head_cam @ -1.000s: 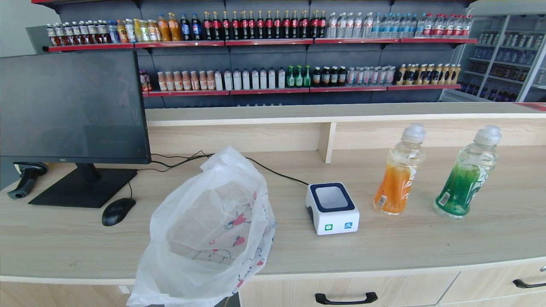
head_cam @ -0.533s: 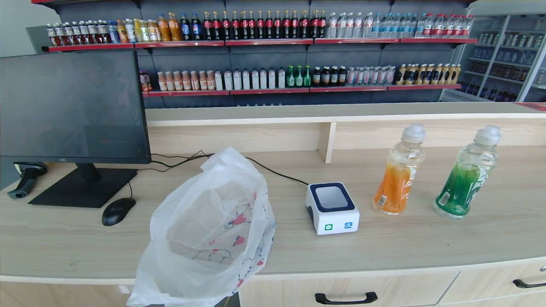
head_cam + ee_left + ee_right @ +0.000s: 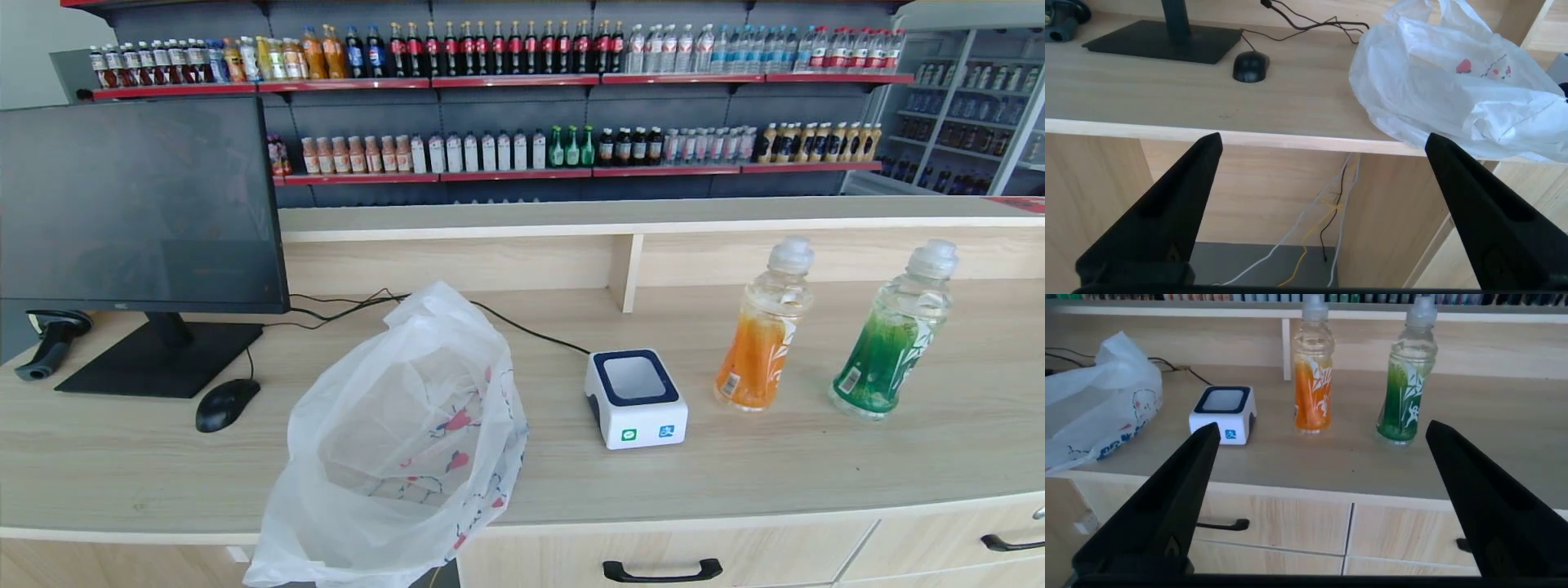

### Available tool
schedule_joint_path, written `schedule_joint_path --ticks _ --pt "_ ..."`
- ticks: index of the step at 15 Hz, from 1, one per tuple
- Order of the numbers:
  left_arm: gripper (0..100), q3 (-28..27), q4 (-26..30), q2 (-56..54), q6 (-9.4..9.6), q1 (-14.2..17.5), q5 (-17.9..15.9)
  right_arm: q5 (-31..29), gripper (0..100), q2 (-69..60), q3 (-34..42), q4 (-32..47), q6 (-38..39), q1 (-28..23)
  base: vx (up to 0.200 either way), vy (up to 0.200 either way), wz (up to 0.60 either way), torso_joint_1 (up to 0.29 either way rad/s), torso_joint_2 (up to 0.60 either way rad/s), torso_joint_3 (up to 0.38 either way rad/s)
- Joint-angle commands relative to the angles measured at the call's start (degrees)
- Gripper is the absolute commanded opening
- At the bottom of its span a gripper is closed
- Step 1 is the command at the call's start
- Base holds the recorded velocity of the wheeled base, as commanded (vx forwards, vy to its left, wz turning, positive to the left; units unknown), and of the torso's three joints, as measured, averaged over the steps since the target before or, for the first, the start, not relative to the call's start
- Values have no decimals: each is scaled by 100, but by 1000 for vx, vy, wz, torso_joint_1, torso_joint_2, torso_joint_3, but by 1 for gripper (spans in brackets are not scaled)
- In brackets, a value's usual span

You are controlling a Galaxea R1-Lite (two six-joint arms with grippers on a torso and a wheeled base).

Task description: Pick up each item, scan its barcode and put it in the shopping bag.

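An orange-labelled bottle [image 3: 763,331] [image 3: 1313,371] and a green-labelled bottle [image 3: 894,335] [image 3: 1409,376] stand upright on the wooden counter's right part. A white barcode scanner box [image 3: 636,398] [image 3: 1223,413] sits left of them. A translucent shopping bag [image 3: 404,445] [image 3: 1454,69] stands open at the counter's front edge. My left gripper [image 3: 1323,212] hangs open in front of the counter edge, short of the bag. My right gripper [image 3: 1323,498] is open in front of the drawers, level with the bottles, holding nothing.
A monitor on a black stand [image 3: 139,220], a mouse [image 3: 226,404] [image 3: 1250,66] and a handheld scanner [image 3: 49,343] occupy the counter's left. A cable [image 3: 522,328] runs to the scanner box. Drawers with black handles [image 3: 663,572] sit below. A raised shelf ledge [image 3: 629,220] backs the counter.
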Motion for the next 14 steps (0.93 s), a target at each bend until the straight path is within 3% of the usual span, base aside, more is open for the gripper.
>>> schedule_joint_path --ticks 1,3,9,12,13,14 --pt "100 0 -1 -2 -1 0 0 12 100 1325 -617 -370 11 9 0 0 0 0 0 0" --pt "100 0 -1 -2 -1 0 9 12 100 1949 -696 -1003 11 18 0 0 0 0 0 0" --pt "100 0 -1 -2 -1 0 0 12 100 5131 -1303 -4448 20 70 0 0 0 0 0 0" --pt "100 0 -1 -2 -1 0 0 12 100 5667 -1294 -5063 20 123 0 0 0 0 0 0" --pt "100 0 -1 -2 -1 0 0 12 100 6335 -1180 -5995 -6 141 0 0 0 0 0 0" --pt "100 0 -1 -2 -1 0 0 12 100 6529 -1171 -6224 -24 167 0 0 0 0 0 0"
